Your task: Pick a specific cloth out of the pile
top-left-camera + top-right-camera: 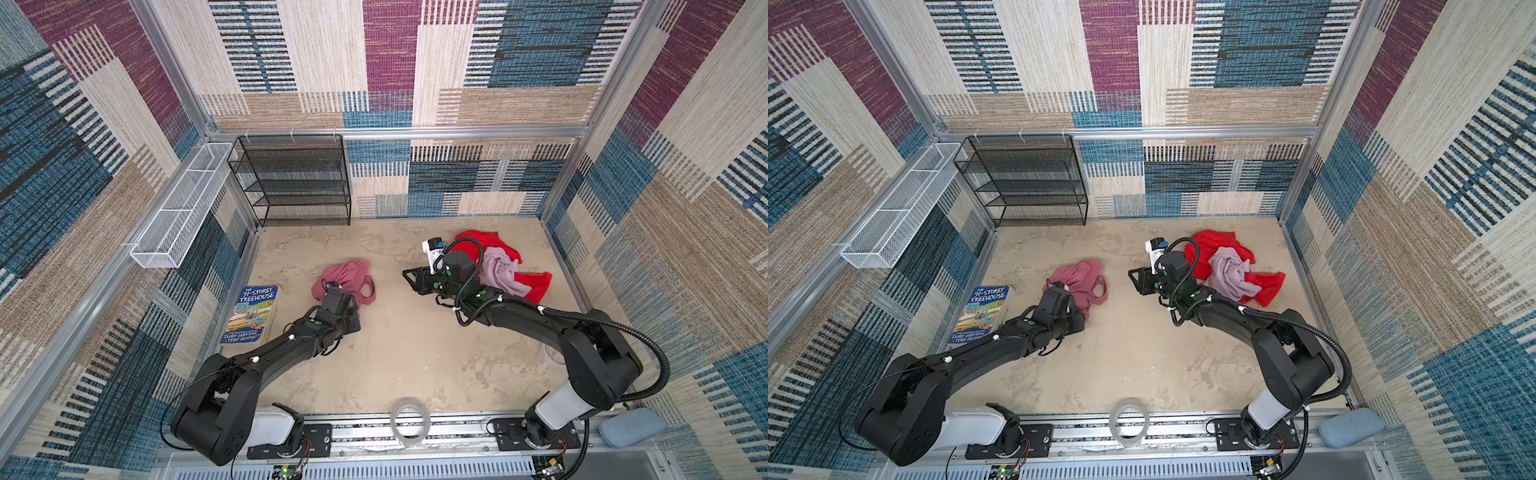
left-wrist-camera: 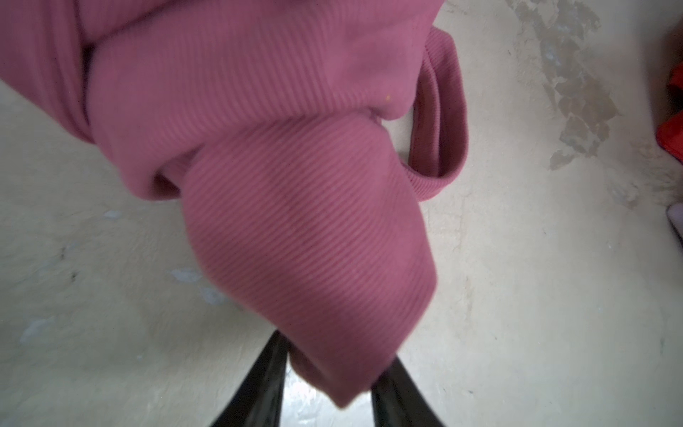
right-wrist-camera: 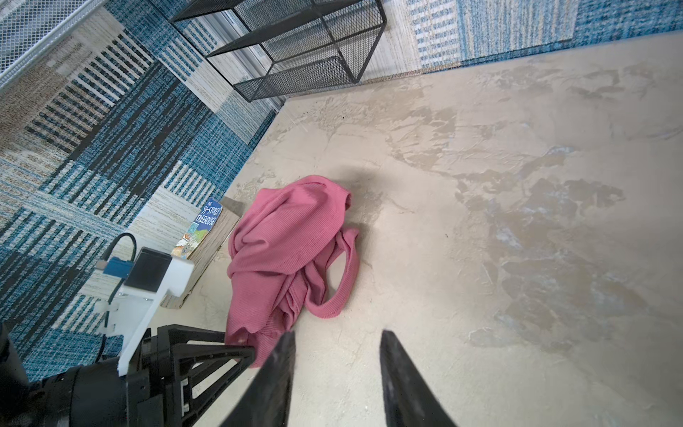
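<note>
**Grip.** The left tool [image 2: 338, 347] has its jaws closing on a fold of the cloth [image 1: 349, 276]. The hold looks set to be shallow, close to the fold's tip.

**Location.** The cloth lies on the bench [image 1: 415, 353] just beside the book [image 1: 249, 313], well apart from the pile [image 1: 505, 270] of red and lilac.

**Other arm.** The right tool [image 3: 338, 332] has its jaws apart and empty, and sits between cloth and pile.

**Recommendation.** Seat the fabric deeper in the jaws before lifting. Raise it straight and slowly so the strap loop [image 3: 343, 273] trails free — a tip-only pinch on ribbed knit may slip.
</note>
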Controlling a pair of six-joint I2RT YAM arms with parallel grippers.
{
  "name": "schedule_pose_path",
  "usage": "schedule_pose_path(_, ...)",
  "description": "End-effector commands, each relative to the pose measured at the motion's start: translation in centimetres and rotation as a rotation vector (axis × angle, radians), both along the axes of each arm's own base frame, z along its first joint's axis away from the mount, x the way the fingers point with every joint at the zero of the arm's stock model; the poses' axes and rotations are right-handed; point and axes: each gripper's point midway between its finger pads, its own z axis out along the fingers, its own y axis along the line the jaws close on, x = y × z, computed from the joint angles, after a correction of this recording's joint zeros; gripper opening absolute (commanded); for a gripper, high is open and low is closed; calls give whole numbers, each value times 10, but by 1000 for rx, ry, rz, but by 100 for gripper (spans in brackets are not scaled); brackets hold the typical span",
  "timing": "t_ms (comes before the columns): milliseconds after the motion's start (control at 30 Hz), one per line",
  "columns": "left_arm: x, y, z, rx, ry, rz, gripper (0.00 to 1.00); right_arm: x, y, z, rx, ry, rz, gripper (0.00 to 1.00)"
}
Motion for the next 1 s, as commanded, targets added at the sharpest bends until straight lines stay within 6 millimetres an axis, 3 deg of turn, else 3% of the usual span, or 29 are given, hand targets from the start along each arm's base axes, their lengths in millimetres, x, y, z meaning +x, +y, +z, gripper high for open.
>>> schedule_pose_path(0, 6, 5, 5, 38, -25, 11, 22, 3, 1, 8, 19, -16, -10, 41)
schedule_pose_path(100, 6, 7, 6, 44, -32, 14, 1, 4, 1, 9, 15, -22, -12, 41)
schedule_pose_path(433, -23, 18, 15, 32, 22, 50, 0, 4, 4, 6, 25, -14, -1, 41)
schedule_pose_path(733, -52, 35, 61, 51, 7, 71, 0, 4, 8, 3, 35, -6, 19, 41)
schedule_pose_path(967, -46, 34, 91, 54, -44, 59, 0, 4, 10, 2, 41, -5, 27, 41)
